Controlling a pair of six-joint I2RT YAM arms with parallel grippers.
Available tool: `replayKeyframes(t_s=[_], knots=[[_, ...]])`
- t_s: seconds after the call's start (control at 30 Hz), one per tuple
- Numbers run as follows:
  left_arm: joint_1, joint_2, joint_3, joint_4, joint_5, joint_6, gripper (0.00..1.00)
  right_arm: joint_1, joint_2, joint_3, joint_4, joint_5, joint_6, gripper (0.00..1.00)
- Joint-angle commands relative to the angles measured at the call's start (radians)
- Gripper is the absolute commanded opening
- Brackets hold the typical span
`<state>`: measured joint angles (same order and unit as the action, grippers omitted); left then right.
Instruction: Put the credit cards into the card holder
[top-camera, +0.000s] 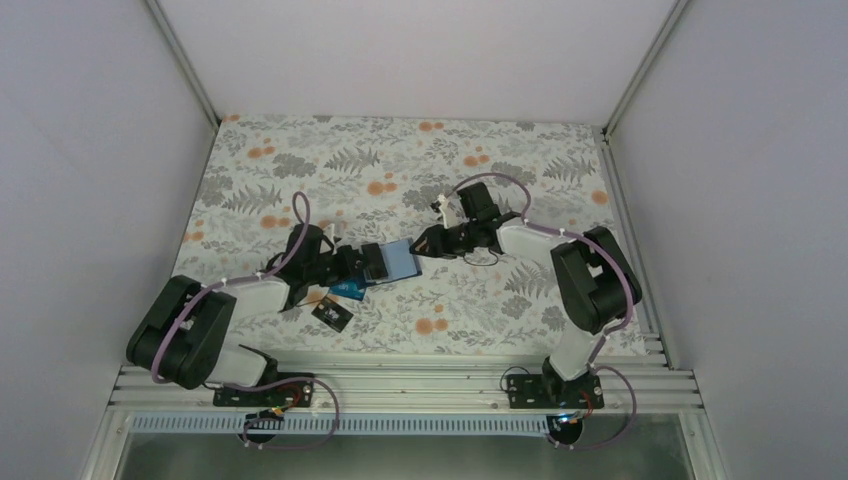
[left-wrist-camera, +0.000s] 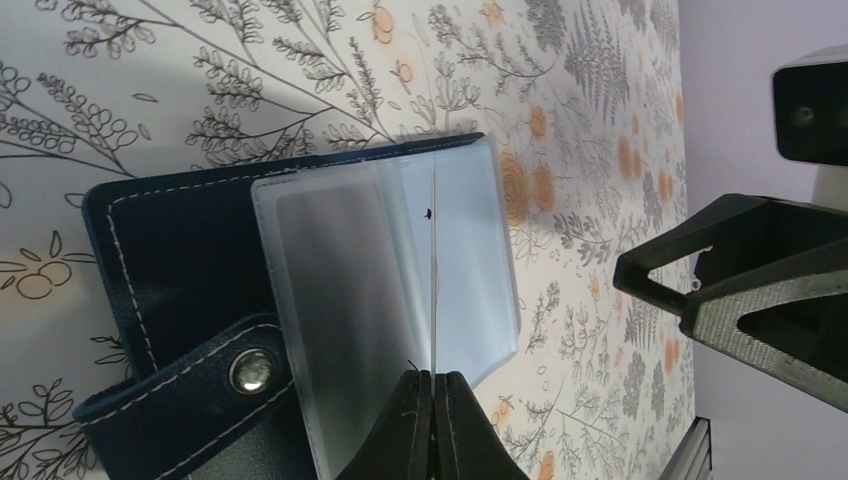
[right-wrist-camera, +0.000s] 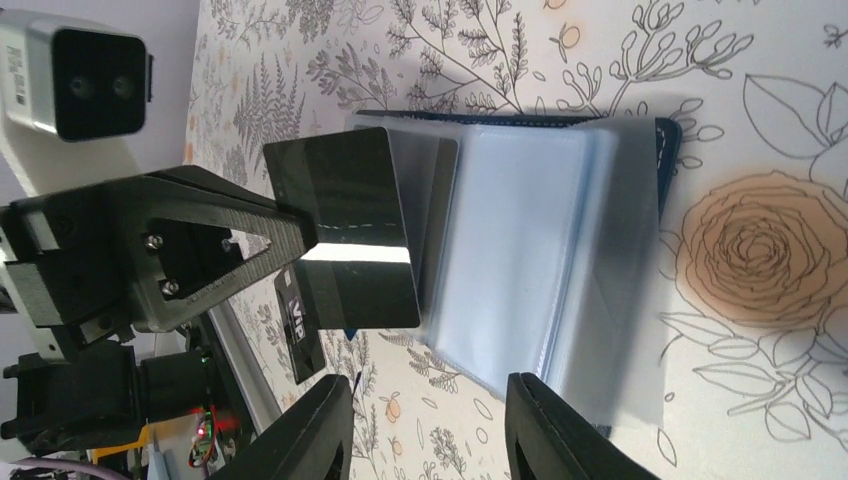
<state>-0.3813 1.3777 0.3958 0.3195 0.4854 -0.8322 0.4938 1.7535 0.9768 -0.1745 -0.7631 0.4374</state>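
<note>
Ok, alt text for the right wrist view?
The left end effector holds a black card against the open, clear-sleeved card holder on a floral table. The right end effector is open below.

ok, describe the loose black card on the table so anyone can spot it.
On the floral table, find the open card holder. Toward the left arm's base lies the teal card; the black card lies just past it, nearest the front rail. It lies loose, with light markings; the other black card is pinched in the left tool.
</note>
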Motion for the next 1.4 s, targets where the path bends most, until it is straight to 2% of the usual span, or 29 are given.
replayKeyframes(t_s=[0.0,0.87,1.37], knots=[[0.006,0.040,0.011,0.086,0.005,-0.030,0.02,-0.007,0.034,0.035,0.034,-0.005,-0.001,0.41],[0.006,0.141,0.028,0.164,0.043,-0.057,0.02,-0.002,0.196,0.023,0.092,-0.020,-0.006,0.35],[0.005,0.166,0.033,0.176,0.055,-0.079,0.02,0.013,0.185,-0.046,0.121,-0.030,0.004,0.33]])
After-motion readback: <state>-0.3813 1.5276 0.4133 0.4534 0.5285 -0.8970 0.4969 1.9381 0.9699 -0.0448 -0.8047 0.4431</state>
